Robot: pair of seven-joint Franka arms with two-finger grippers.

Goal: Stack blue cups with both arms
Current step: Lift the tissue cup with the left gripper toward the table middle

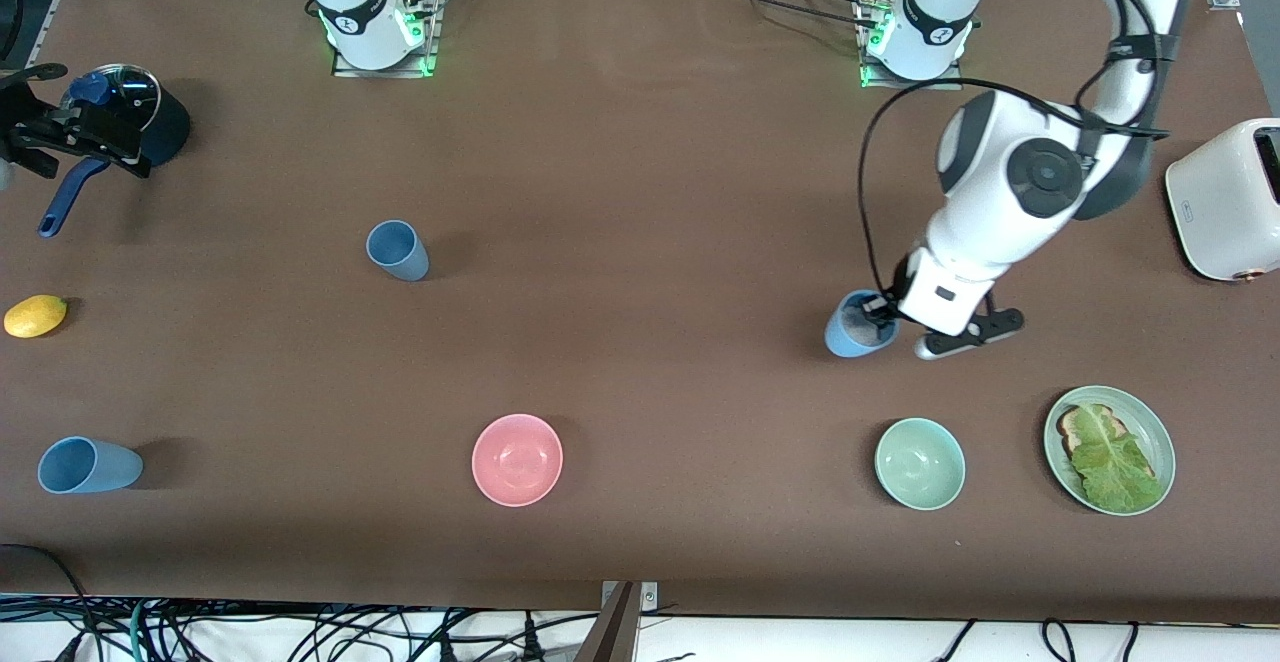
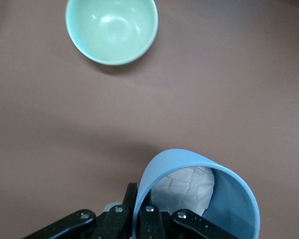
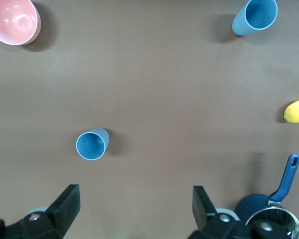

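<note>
The left gripper [image 1: 880, 314] is pinching the rim of a blue cup [image 1: 856, 326] near the green bowl [image 1: 919, 463]; it should carry it across to the mid-table blue cup, keeping it level. The right gripper [image 3: 134, 209] is waiting, released, near the saucepan [image 1: 140, 122].

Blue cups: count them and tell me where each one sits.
3. One blue cup in the left claw; another mid-table toward the right arm's end; the third nearest the front camera, beyond the pink bowl.

One blue cup [image 1: 860, 325] is held in the air toward the left arm's end, farther from the camera than the bowl [image 1: 919, 463] and plate [image 1: 1109, 449]; two cups [image 1: 398, 249] [image 1: 88, 465] stand toward the right arm's end.
</note>
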